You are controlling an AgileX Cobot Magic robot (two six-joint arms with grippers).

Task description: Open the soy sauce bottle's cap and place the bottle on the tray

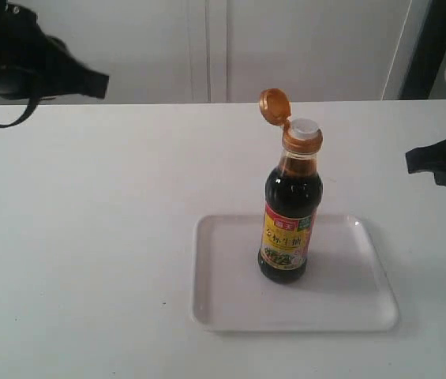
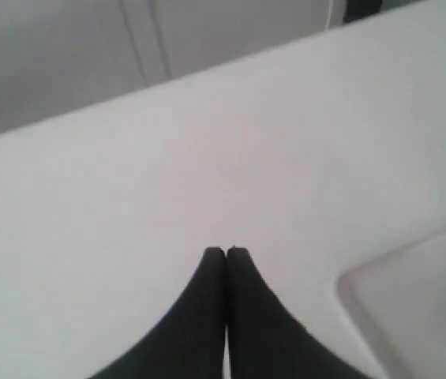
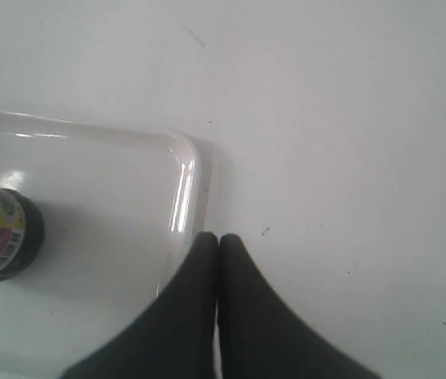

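Observation:
The soy sauce bottle (image 1: 290, 217) stands upright on the white tray (image 1: 230, 300), near its middle. Its golden-brown cap (image 1: 275, 105) is flipped back on the hinge, baring the white spout (image 1: 304, 129). My left gripper (image 1: 96, 83) hangs shut and empty at the far left, well away from the bottle. My right gripper (image 1: 416, 160) is shut and empty at the right edge, apart from the tray. In the right wrist view the bottle's base (image 3: 5, 231) sits on the tray (image 3: 181, 178), with the shut gripper (image 3: 219, 238) beside the tray's corner. The left wrist view shows the shut gripper (image 2: 226, 251) and a tray corner (image 2: 365, 292).
The white table (image 1: 88, 237) spreads all around the tray. A pale wall with a panel seam (image 1: 207, 47) rises behind the table's far edge. A dark upright post (image 1: 432, 43) stands at the back right.

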